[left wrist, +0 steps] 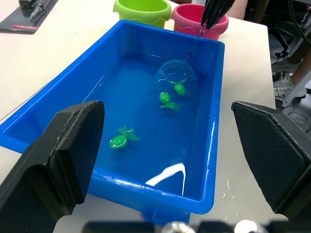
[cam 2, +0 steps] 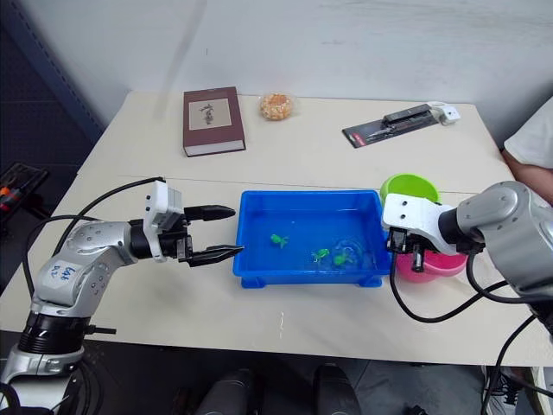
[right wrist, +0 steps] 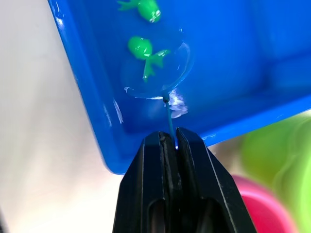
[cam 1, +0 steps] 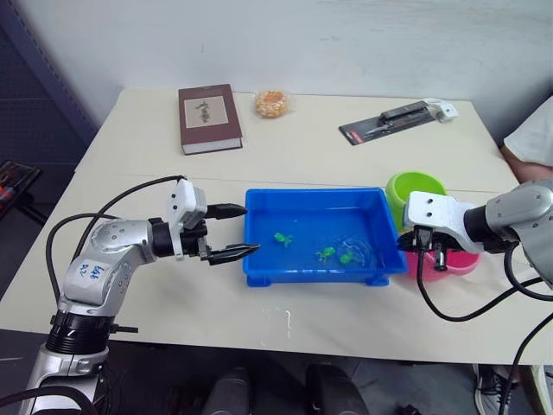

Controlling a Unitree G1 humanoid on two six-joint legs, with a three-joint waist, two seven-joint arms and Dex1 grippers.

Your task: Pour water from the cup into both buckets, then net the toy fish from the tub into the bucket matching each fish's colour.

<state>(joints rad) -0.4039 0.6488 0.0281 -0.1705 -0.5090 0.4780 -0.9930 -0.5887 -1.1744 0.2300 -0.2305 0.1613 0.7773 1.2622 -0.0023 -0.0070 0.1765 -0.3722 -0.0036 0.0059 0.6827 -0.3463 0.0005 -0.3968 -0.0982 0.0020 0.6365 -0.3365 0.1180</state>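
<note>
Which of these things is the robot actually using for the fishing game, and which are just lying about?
In use: blue tub, three green toy fish, small net held by the right gripper, green bucket, pink bucket.

Lying about: brown book, snack packet, packaged tool.

This looks like a robotics lab or test room rather than a home. A plain cream table stands against a bare white wall, set out with loose props — a maroon book in the upper left of the frame, a wrapped snack beside it, a packaged tool on a card at upper right. Black cables trail across the tabletop at lower left, and a person's sleeve shows at the right edge — someone seated close by.
</note>
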